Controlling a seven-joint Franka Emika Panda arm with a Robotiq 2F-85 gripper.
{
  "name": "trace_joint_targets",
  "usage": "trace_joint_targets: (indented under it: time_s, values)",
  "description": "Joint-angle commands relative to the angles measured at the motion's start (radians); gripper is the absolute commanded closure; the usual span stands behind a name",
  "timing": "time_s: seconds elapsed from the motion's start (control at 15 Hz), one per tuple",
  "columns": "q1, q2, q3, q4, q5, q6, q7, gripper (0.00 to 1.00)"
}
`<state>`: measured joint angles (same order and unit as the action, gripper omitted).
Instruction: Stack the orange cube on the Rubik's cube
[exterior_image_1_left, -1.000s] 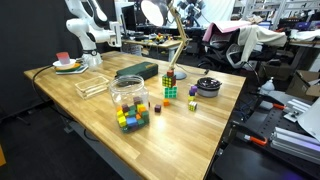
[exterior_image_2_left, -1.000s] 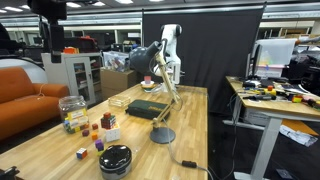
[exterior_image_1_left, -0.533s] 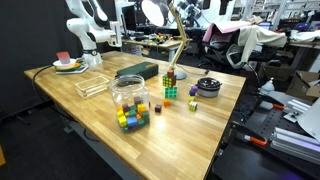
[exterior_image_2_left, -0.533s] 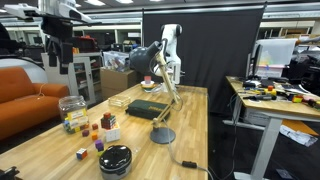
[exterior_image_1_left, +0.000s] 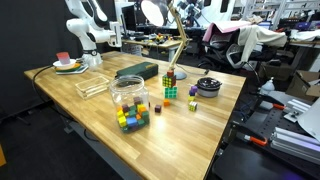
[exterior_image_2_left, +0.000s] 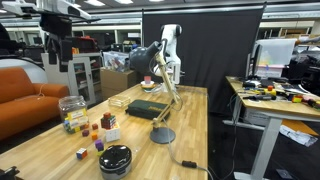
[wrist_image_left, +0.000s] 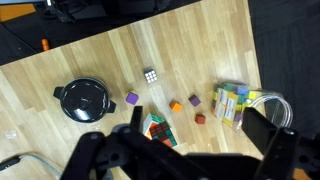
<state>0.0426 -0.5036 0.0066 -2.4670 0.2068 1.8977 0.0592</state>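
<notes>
In the wrist view I look down on the wooden table from high above. The orange cube (wrist_image_left: 176, 106) lies on the wood by itself. The Rubik's cube (wrist_image_left: 158, 130), with green and red gridded faces, stands just below and left of it, partly behind my left finger. It also shows in both exterior views (exterior_image_1_left: 171, 93) (exterior_image_2_left: 111, 132). My gripper (wrist_image_left: 195, 122) is open and empty, its fingers spread wide well above the blocks. In an exterior view the gripper (exterior_image_2_left: 59, 48) hangs high at the upper left, over the table's end.
A dark red block (wrist_image_left: 200, 118), two purple blocks (wrist_image_left: 131, 99) (wrist_image_left: 193, 101) and a small black-and-white cube (wrist_image_left: 150, 75) lie nearby. A clear jar of coloured blocks (wrist_image_left: 235, 105) stands to the right. A black round lidded dish (wrist_image_left: 82, 100) is on the left. A desk lamp (exterior_image_2_left: 160, 134) stands further along the table.
The arm has come down a little in the upper left of an exterior view since a second ago and has shifted only slightly since. The blocks have not moved.
</notes>
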Motion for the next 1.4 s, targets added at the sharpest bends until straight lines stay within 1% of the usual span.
trace_joint_targets:
  time_s: [0.0, 0.13, 0.33, 0.47, 0.6, 0.67, 0.73, 0.87, 1.2, 1.27, 1.33]
  values:
    - [-0.009, 0.017, 0.014, 0.006, 0.000, 0.007, 0.022, 0.00]
    - [-0.002, 0.061, 0.029, 0.013, 0.020, 0.043, 0.056, 0.00]
    - [0.026, 0.199, 0.063, 0.041, 0.065, 0.148, 0.100, 0.00]
    - [0.035, 0.295, 0.089, 0.067, 0.073, 0.222, 0.161, 0.00]
    - [0.037, 0.374, 0.110, 0.095, 0.053, 0.278, 0.261, 0.00]
    - [0.047, 0.392, 0.113, 0.108, 0.072, 0.283, 0.284, 0.00]
    - [0.047, 0.364, 0.106, 0.071, 0.055, 0.288, 0.235, 0.00]
    - [0.051, 0.399, 0.110, 0.100, 0.055, 0.293, 0.269, 0.00]
    - [0.051, 0.399, 0.110, 0.105, 0.055, 0.292, 0.277, 0.00]
    - [0.051, 0.399, 0.111, 0.103, 0.051, 0.313, 0.288, 0.00]
    - [0.055, 0.411, 0.113, 0.109, 0.073, 0.334, 0.282, 0.00]
